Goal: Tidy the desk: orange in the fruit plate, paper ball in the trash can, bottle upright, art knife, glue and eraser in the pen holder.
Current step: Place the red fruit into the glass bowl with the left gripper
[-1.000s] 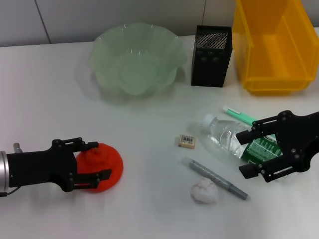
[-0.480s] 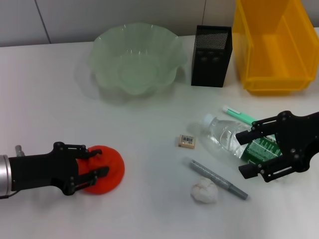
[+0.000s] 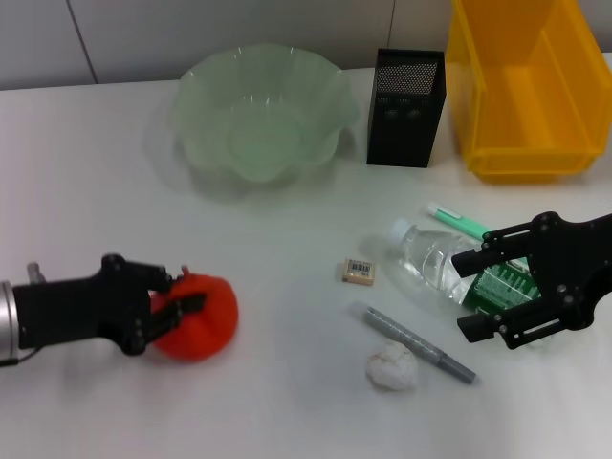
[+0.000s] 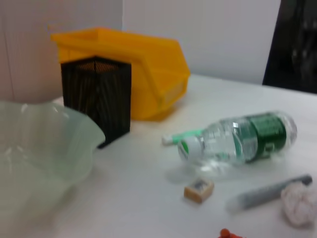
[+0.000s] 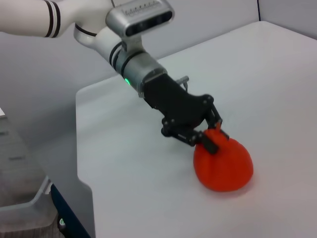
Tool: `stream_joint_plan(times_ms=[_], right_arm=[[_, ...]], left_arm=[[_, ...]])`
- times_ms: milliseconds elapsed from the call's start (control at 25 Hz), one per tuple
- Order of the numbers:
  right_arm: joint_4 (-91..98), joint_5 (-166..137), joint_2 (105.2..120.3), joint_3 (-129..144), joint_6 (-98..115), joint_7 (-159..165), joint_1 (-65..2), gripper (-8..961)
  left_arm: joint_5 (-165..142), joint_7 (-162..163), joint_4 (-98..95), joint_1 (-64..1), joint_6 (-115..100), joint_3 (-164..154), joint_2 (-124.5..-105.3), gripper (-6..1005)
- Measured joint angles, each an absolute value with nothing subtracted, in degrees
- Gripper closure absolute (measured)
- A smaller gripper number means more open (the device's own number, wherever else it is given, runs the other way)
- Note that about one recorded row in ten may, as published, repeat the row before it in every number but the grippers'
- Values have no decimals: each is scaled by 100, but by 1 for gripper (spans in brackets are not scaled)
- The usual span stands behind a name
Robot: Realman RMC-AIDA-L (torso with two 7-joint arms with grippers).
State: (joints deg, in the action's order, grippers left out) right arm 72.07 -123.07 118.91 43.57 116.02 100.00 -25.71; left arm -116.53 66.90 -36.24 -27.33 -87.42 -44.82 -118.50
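Left gripper [image 3: 177, 308] is clamped on the orange [image 3: 203, 318], which sits well in front of the fruit plate [image 3: 196, 91]. The grip looks shallow, near the bumpy top: risk is the fruit rolling out on lift. Right gripper [image 3: 475, 295] is open above the lying bottle [image 3: 435, 260], not clamped.

No words, brand names or numbers can be read anywhere. The eraser [image 3: 359, 272] carries a white barcode sticker, its bars and digits too small to make out. The green label on the bottle [image 3: 449, 268] shows only pale stripes, no legible print.
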Motion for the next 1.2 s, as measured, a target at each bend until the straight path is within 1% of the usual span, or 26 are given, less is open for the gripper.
stream_joint_plan(times_ms=[240,480,560,600,640,760,920,960,1080,1120,1200], right_arm=[[7178,-12296,11895,4359,11602,10002,-2565,178],[7027,-12295,11904,4360,11608,9995,-2535,178],[6997,-12304,11905,4378,11617,9993,-2534,178],[6990,-12316,11906,4398,11633,9990,-2519,178],[6990,-12316,11906,4398,11633,9990,-2519,178],[6978,-12327,11908,4404,11656,9978,-2489,178],[6945,-12315,11909,4404,11664,9939,-2439,178],[6928,-12312,11909,4404,11664,9929,-2437,178],[6863,-12312,11909,4403,11661,9873,-2442,179],[6846,-12312,11909,4403,11656,9855,-2446,179],[6780,-12315,11905,4405,11648,9830,-2467,179]], left_arm=[[-11506,7444,-4191,-2848,-8869,-4481,-11861,820],[-11201,8033,-4357,-3341,-8704,-4452,-11849,856],[-11148,8168,-4365,-3529,-8450,-4463,-11859,872],[-11115,8270,-4304,-3742,-8102,-4475,-11869,880],[-11115,8270,-4304,-3742,-8102,-4475,-11869,887],[-10961,8327,-4144,-4032,-7594,-4482,-11893,909],[-10890,8330,-4075,-4112,-7432,-4504,-11899,937],[-10454,8321,-3778,-4355,-6718,-4854,-11908,937],[-10289,8321,-3708,-4404,-6465,-5032,-11909,937],[-9847,8321,-3555,-4514,-5764,-5601,-11909,937],[-9624,8319,-3492,-4556,-5451,-5902,-11909,937]])
